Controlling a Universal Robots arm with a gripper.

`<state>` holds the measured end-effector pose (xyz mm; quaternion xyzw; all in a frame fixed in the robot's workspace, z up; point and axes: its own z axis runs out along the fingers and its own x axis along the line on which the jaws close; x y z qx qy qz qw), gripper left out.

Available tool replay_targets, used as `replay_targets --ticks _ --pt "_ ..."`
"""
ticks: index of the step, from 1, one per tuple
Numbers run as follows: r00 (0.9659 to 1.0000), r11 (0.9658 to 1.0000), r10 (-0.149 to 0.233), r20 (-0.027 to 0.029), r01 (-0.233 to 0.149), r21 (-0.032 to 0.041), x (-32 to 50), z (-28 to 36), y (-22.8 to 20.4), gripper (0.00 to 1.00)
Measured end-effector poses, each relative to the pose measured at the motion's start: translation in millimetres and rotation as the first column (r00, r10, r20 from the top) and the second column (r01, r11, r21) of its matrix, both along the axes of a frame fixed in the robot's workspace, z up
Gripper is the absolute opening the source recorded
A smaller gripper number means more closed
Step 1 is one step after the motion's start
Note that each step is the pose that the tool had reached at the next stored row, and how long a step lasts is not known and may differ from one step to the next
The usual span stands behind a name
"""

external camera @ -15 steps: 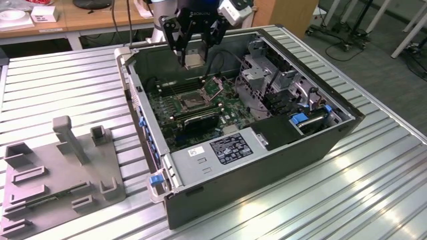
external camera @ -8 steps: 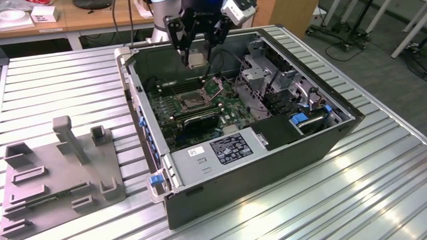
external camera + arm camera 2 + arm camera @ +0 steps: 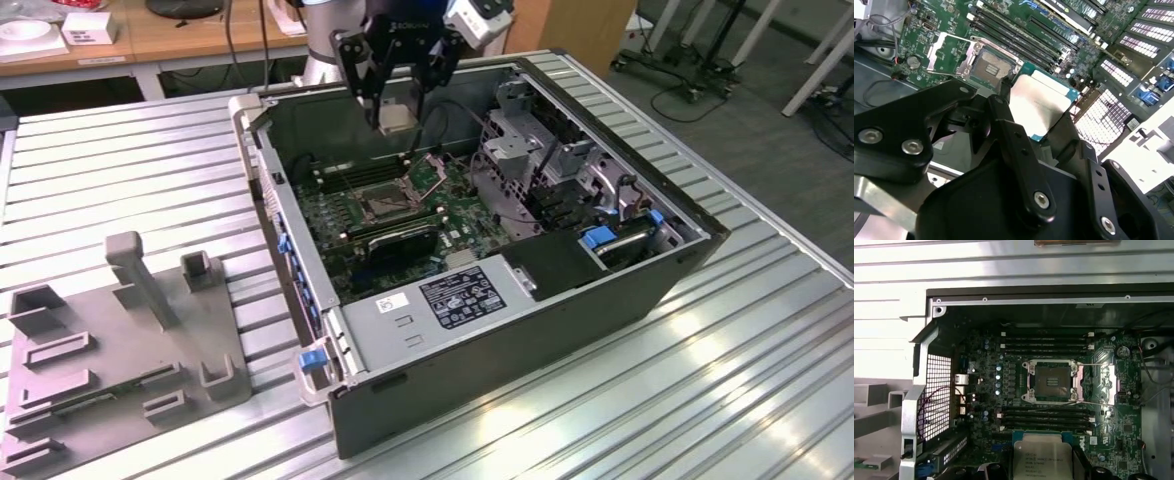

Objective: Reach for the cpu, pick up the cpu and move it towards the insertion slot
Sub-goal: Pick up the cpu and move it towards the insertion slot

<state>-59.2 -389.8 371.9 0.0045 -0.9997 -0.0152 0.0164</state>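
Observation:
My gripper [image 3: 394, 120] hangs over the far part of the open computer case [image 3: 534, 330], shut on the cpu [image 3: 395, 124], a small pale square chip. In the second wrist view the cpu [image 3: 1041, 102] sits flat between the black fingers [image 3: 1019, 145], its silvery face up. The insertion slot [image 3: 378, 205], a metal-framed square socket with a dark centre, lies on the green board below and a little nearer than the gripper. In the first wrist view the cpu [image 3: 1041, 457] is held apart from the insertion slot [image 3: 1052, 381], with memory slots between them. The slot [image 3: 994, 62] stands open.
Long black memory slots [image 3: 1046, 342] flank the socket. The socket's hinged metal lid [image 3: 1104, 382] lies flipped open beside it. Drive cages and brackets [image 3: 561, 170] fill the case at the exterior view's right. A grey plastic tray [image 3: 120, 340] lies on the ribbed table [image 3: 747, 330].

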Motion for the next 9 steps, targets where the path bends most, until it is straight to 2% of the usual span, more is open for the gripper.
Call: replay_targets --ticks 5,7,9 --pt "1.0 1.0 0.0 0.0017 0.0 0.0001 0.3 -0.3 3.7 0.55" --pt "0.9999 1.0 0.0 0.0101 0.0 0.0002 0.3 -0.4 4.7 0.55" --pt "0.9997 1.0 0.0 0.0246 0.0 0.0 0.3 -0.3 5.6 0.55"
